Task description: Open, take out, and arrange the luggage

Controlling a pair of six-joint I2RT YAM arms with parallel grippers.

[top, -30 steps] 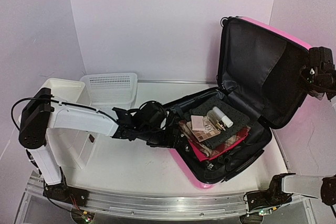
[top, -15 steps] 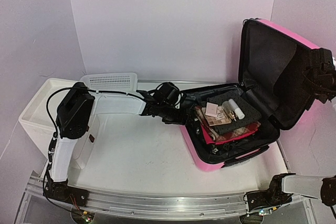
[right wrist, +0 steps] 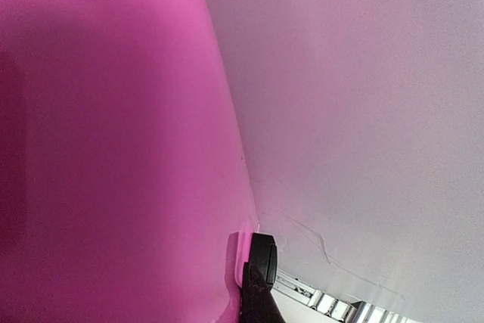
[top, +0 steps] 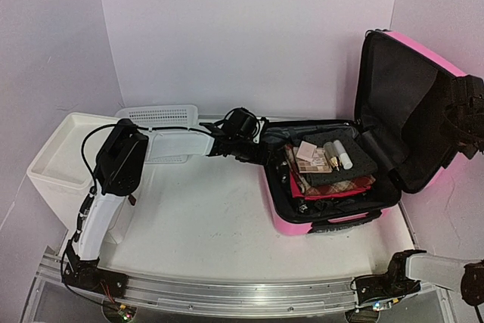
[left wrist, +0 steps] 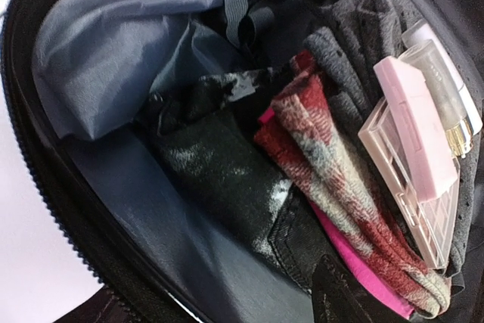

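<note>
When read from the left: white drawer unit [top: 53, 160] at the edge of the surface [top: 204, 225], white mesh basket [top: 157, 117] just behind. Next, left gripper [top: 259, 154] stretched to the left rim of the luggage [top: 393, 96], looking down on black lining, grey knit, red plaid cloth [left wrist: 340, 187] and a pink compact [left wrist: 412, 141]; fingers apart. Luggage open on the right side, lid upright. At far right, right gripper [top: 467, 115] against the lid's pink outer shell, fingers together.

Soft even light; luggage [right wrist: 113, 149] close-up perhaps out of focus.
</note>
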